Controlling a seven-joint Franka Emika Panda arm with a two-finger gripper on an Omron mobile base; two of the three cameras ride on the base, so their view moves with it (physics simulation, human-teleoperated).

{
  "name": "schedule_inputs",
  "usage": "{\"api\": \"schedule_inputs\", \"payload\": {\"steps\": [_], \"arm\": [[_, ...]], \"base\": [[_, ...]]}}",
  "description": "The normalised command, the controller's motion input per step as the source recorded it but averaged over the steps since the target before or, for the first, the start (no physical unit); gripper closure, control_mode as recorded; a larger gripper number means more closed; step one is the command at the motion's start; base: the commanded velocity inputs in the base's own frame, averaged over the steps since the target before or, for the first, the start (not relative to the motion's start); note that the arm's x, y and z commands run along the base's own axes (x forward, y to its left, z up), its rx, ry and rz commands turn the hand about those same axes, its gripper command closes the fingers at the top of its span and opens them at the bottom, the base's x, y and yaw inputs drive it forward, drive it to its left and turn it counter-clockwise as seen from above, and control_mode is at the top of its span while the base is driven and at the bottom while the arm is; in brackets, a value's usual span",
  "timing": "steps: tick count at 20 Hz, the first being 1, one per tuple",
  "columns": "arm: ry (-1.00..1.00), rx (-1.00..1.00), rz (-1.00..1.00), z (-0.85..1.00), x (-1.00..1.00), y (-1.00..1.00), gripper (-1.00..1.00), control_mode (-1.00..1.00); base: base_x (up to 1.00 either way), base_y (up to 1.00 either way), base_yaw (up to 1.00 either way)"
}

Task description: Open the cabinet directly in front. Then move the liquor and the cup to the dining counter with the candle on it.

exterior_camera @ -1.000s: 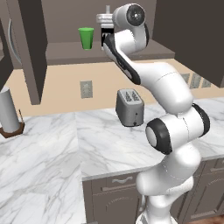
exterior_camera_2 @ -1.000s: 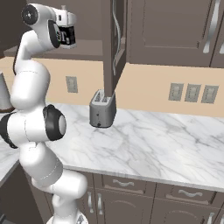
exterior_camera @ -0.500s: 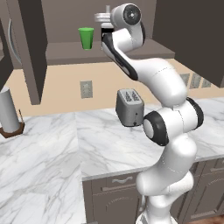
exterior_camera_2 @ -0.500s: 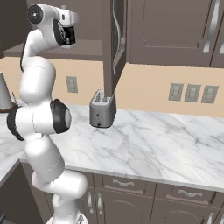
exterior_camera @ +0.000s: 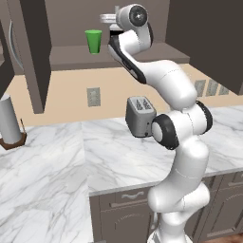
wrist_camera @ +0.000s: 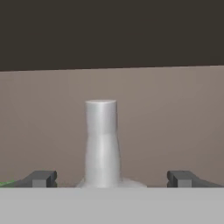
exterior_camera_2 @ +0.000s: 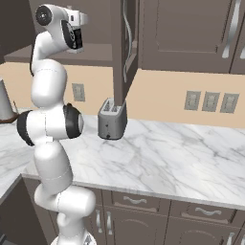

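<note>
**Closing on the liquor bottle inside the open cabinet**

Nearest the onlooker, the marble table (exterior_camera: 57,161) carries a grey toaster (exterior_camera: 140,116) and, at its left end, a pale cylinder on a dark base (exterior_camera: 9,121); neither belongs to the task and neither lies in the reach path.

Above the table, the arm is raised to shelf height; the hand (wrist_camera: 111,179) is open, with its two dark fingertips (wrist_camera: 41,178) standing wide apart and nothing between them but the bottle's neck.

The liquor (wrist_camera: 101,142) stands upright on the cabinet shelf, centred between the fingertips in the hand view; what shows there is a pale narrow neck widening at its foot, and the body below is hidden behind the gripper's own grey housing.

The cabinet (exterior_camera: 33,52) stands open, its doors swung outward; the cup (exterior_camera: 93,41) stands on the same shelf, near the bottle on the hand's left; a green sliver at the lower left of the hand view is probably its rim.

Judgement for the step in hand: advance straight along the present line, keeping the neck centred; lower the hand so the pads meet the squat body if clearance allows, since the neck gives a slim hold; keep the left finger off the cup; close only once the bottle sits fully between the pads; lift before withdrawing, and watch the door edges (exterior_camera_2: 123,43) on the way out.
</note>
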Motion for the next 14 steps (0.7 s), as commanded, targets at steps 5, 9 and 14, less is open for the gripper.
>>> {"api": "schedule_inputs", "payload": {"steps": [5,9,14], "arm": [[0.00,0.00,0.00,0.00,0.32,0.03,-1.00,-1.00],[0.00,0.00,0.00,0.00,0.32,0.02,-1.00,-1.00],[0.00,0.00,0.00,0.00,0.32,0.02,-1.00,-1.00]], "base": [[0.00,0.00,0.00],[0.00,0.00,0.00],[0.00,0.00,0.00]]}}
